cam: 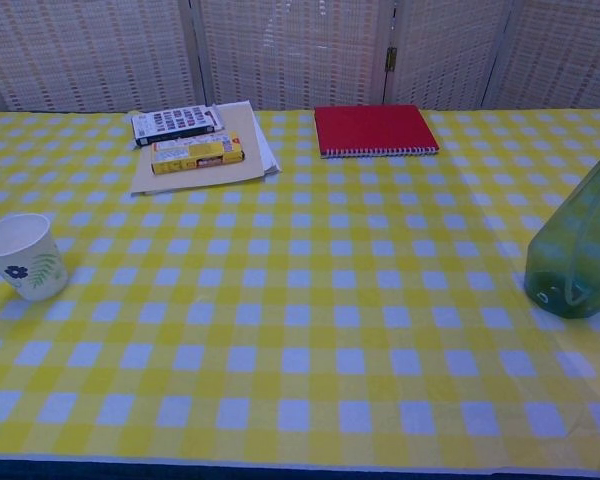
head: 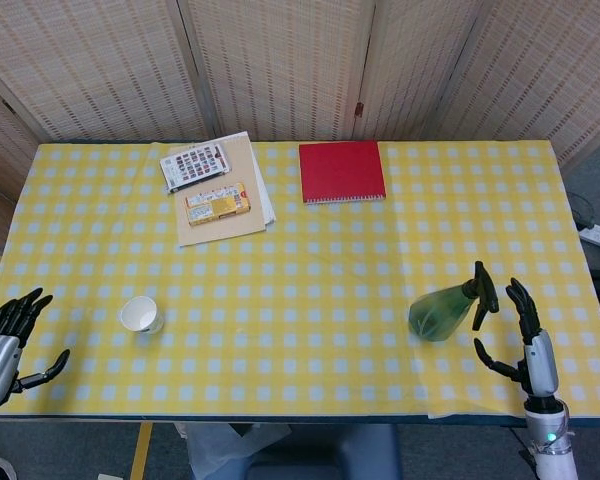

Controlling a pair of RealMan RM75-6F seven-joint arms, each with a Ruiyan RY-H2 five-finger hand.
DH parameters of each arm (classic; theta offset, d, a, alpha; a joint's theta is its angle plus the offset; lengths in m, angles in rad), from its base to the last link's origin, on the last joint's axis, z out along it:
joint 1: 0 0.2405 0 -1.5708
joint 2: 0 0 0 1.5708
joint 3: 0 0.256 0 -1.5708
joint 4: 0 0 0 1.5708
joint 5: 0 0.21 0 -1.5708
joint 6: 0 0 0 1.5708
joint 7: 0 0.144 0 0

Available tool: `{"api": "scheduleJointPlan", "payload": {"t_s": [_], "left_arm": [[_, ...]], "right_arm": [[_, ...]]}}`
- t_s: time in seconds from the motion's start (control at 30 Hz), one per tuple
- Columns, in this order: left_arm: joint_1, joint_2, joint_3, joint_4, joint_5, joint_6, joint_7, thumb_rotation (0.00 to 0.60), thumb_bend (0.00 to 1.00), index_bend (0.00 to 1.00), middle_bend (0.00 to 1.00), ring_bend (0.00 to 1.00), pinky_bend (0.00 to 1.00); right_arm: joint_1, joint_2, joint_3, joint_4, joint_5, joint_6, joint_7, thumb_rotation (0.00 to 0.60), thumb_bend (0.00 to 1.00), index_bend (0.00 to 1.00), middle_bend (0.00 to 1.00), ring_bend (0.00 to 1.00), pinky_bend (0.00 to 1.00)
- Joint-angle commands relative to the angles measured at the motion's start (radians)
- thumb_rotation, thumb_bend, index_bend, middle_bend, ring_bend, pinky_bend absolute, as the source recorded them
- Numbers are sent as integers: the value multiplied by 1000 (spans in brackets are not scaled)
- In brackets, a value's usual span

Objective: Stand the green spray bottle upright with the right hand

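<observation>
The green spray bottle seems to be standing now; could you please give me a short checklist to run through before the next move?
1. green spray bottle upright on its base: ok.
2. right hand clear of the bottle, fingers spread: ok.
3. Bottle base flat on the table: cannot tell; the chest view crops its right side.
4. left hand off the table's left edge, holding nothing: ok.
5. paper cup far from the bottle: ok.

green spray bottle (head: 440, 313), yellow-checked tablecloth (head: 310, 250), red notebook (head: 342, 171)
</observation>
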Motion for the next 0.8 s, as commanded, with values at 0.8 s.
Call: {"api": "scheduleJointPlan", "payload": {"t_s": [0.8], "left_arm": [[28, -23, 4, -61, 17, 51, 191, 224, 366, 102, 51, 37, 40]], "right_arm": [[-84, 691, -132, -1019, 175, -313, -1218, 600, 366, 0, 0, 0, 0]]}}
